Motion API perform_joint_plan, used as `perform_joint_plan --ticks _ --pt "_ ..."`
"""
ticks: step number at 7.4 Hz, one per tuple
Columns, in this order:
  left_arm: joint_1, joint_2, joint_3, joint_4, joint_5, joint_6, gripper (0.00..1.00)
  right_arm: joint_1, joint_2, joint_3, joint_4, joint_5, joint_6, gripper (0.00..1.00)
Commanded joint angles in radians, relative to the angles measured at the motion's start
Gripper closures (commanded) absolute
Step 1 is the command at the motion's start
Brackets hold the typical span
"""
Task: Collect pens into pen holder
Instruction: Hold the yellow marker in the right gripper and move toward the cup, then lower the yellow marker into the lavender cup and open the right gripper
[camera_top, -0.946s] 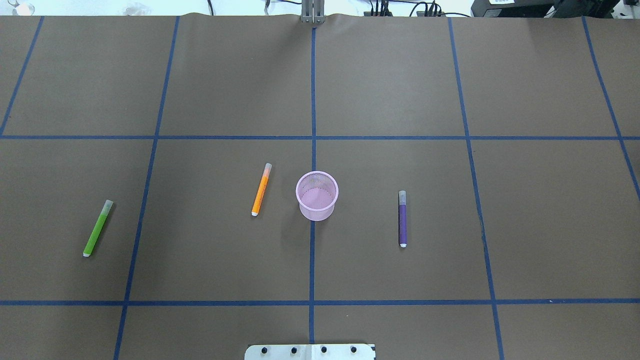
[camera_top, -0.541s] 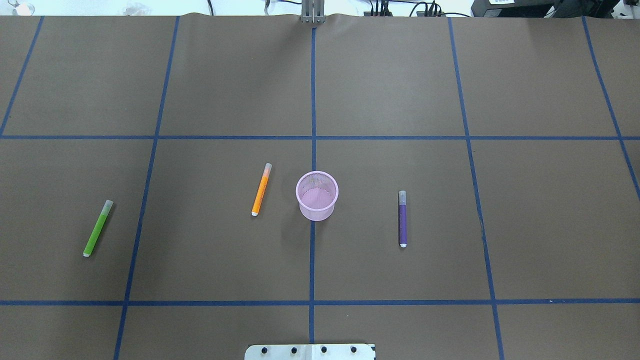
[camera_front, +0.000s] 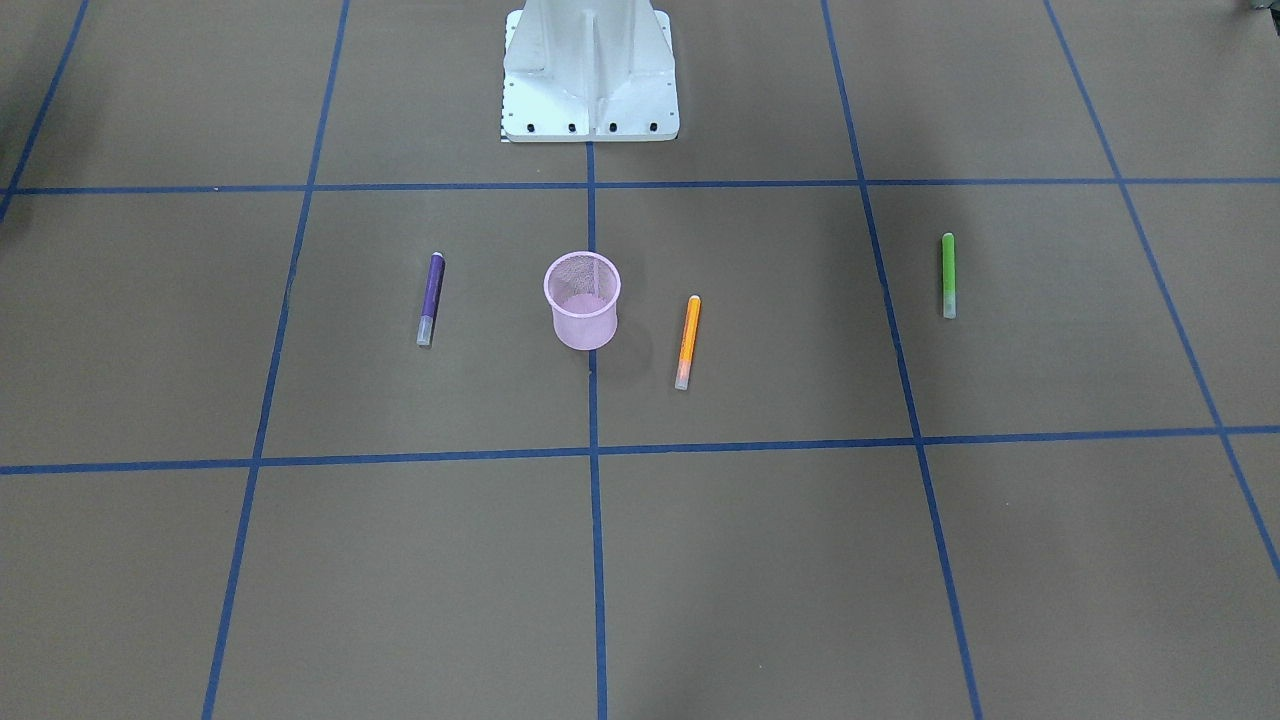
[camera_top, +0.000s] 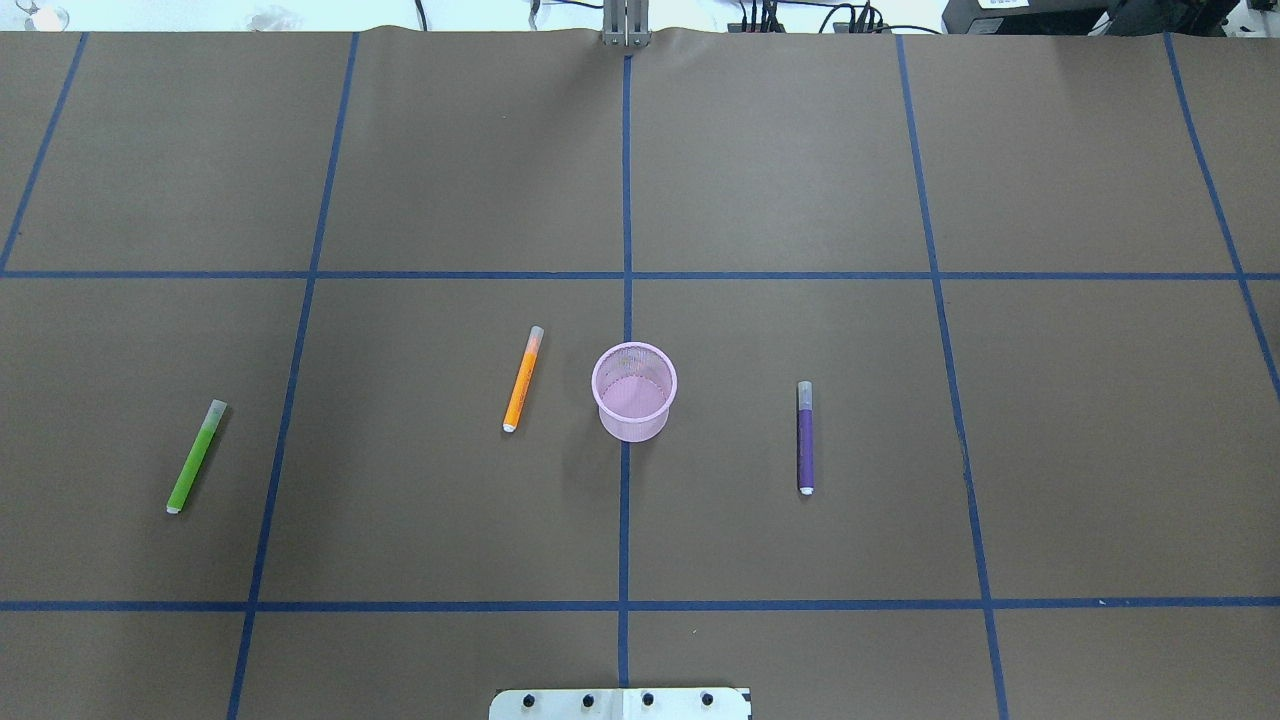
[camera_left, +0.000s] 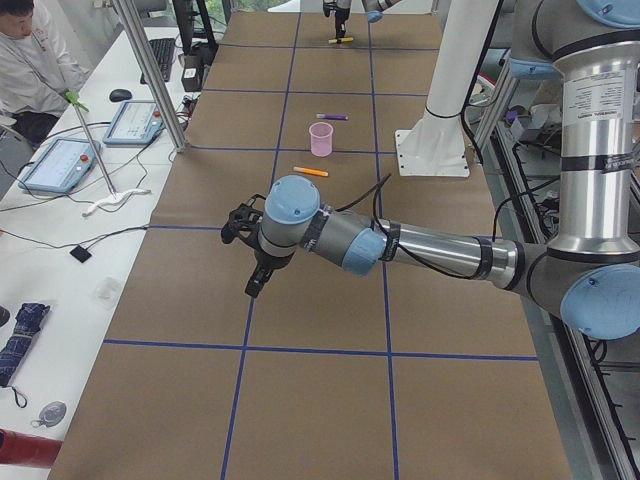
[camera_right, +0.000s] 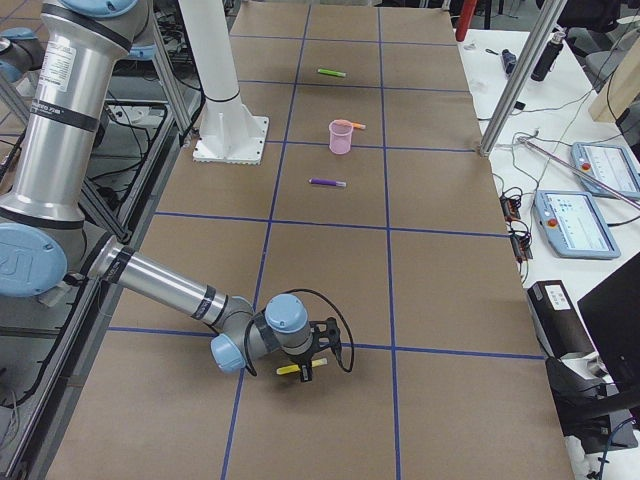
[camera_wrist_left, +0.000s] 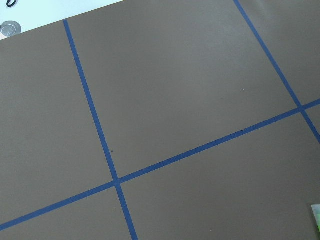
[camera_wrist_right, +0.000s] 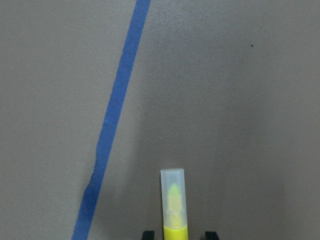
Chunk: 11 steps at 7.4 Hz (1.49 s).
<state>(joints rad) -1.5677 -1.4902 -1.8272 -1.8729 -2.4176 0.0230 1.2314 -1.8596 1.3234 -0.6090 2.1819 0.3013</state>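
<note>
The pink mesh pen holder stands upright at the table's middle and looks empty. The orange pen lies just left of it, the purple pen to its right, and the green pen far left. The yellow pen lies at the table's far right end. My right gripper is closing around it at table height, one fingertip on each side with a gap. My left gripper hovers above the table's left end. I cannot tell whether it is open or shut. No gripper shows in the overhead view.
The white robot base stands at the table's near edge, in front of the cup. Blue tape lines grid the brown table cover. A seated person, tablets and a metal pole are along the table's far side.
</note>
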Motion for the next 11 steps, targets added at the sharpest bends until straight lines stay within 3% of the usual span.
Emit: perform_joint_plan --ticks 1,2,4,6,8,9,11 --pt "0.000 0.001 -0.001 0.000 0.000 0.000 0.00 -0.001 0.002 -0.001 0.000 -0.001 0.001 0.92" --pt "0.000 0.001 -0.001 0.000 0.000 0.000 0.00 -0.001 0.005 0.000 0.000 0.001 -0.001 1.00" --pt "0.000 0.001 -0.004 0.000 0.000 0.000 0.00 0.000 0.013 0.023 0.012 0.006 0.001 1.00" --pt "0.002 0.001 -0.008 -0.027 -0.024 0.006 0.00 0.000 0.054 0.152 0.040 0.006 0.015 1.00" --pt "0.002 0.001 0.005 -0.077 -0.047 -0.003 0.00 -0.003 0.179 0.224 0.041 0.039 0.047 1.00" --pt "0.002 0.001 0.002 -0.103 -0.052 0.001 0.00 -0.016 0.227 0.265 0.043 0.071 0.188 1.00" --pt "0.041 0.007 0.005 -0.199 -0.055 -0.003 0.00 -0.129 0.308 0.403 0.040 0.038 0.454 1.00"
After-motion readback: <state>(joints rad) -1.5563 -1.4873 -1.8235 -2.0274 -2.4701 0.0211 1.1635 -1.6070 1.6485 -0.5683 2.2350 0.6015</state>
